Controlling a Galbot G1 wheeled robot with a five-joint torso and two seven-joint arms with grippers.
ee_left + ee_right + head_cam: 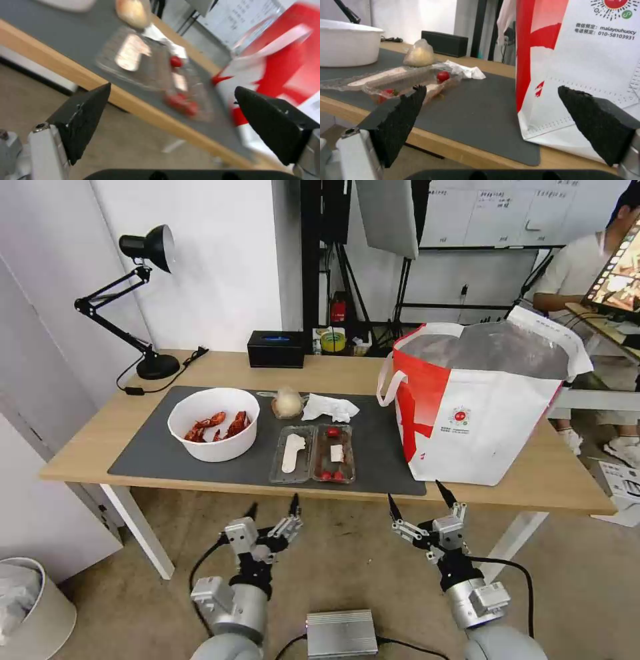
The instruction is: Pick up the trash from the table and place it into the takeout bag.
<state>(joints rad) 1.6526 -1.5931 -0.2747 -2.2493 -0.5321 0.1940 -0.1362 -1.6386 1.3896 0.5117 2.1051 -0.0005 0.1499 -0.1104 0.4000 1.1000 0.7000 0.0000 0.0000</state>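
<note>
- Left pincer [272, 509] below the bench's near edge, in front of the tray, fingers spread wide, holding nothing
- Right pincer [418, 499] also low, off the near edge, between tray and bag, fingers spread wide, holding nothing
- Bench [220, 361] light wood on white legs, dark grey mat [153, 453] across its middle
- Bowl [213, 424] white, round, on the mat's left part, red crayfish inside
- Tray [313, 454] clear, hinged, lying open flat on the mat just right of the bowl, near the mat's front edge; cherry tomatoes in its right half, pale flat piece in the left half
- Small bag [287, 403] with beige lump on the mat behind the tray, just right of the bowl's back rim
- Tissue [329, 409] crumpled white, just right of the small bag, on the mat
- Takeout bag [477, 400] red and white, upright on the bench's right part, mouth open, foil lining showing, left corner sits on the mat's right end
- Lamp [137, 300] black, at the back left corner
- Black box [276, 349] at the back edge, behind the small bag
</note>
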